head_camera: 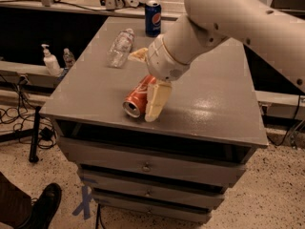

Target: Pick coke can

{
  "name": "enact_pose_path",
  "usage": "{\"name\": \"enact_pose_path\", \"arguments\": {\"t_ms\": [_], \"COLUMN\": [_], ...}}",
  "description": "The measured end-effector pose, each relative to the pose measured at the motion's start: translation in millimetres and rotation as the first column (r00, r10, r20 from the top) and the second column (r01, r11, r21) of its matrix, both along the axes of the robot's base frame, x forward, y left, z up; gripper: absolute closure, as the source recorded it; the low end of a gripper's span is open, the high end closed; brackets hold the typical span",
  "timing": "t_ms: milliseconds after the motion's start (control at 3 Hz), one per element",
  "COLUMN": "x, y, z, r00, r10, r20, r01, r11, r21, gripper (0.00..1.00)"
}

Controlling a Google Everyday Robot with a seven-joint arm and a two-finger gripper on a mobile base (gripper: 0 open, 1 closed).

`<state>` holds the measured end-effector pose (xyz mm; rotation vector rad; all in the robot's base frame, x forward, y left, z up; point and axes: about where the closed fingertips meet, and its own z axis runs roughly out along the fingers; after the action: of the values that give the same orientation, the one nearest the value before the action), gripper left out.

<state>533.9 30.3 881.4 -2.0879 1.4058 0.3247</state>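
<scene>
The coke can (137, 98) lies on its side near the front of the grey cabinet top (209, 104), with its silver end towards the front edge. My gripper (147, 78) is open and hangs right over the can. One cream finger (157, 102) is down against the can's right side, and the other finger (138, 55) sticks out beyond the can's far end. The wrist hides the can's far end.
A clear plastic bottle (119, 47) lies on the top at the back left. A dark blue Pepsi can (153, 17) stands upright at the back edge. A dispenser bottle and a small clear bottle stand on a ledge to the left. A shoe (44, 208) is on the floor at lower left.
</scene>
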Motion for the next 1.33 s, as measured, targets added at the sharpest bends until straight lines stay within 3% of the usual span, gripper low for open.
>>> {"name": "enact_pose_path", "arguments": {"t_ms": [333, 667, 1333], "x": [10.4, 17.4, 25.0], "y": [8.9, 12.3, 14.9], "z": [-17.8, -30.7, -36.9], "r00": [0.9992, 0.9983, 0.9981], "r10": [0.033, 0.05, 0.053], "r20": [0.022, 0.031, 0.03], "r01": [-0.032, -0.047, -0.05], "r11": [0.999, 0.996, 0.993], "r21": [-0.041, -0.072, -0.106], "gripper": [0.0, 0.17, 0.63]}}
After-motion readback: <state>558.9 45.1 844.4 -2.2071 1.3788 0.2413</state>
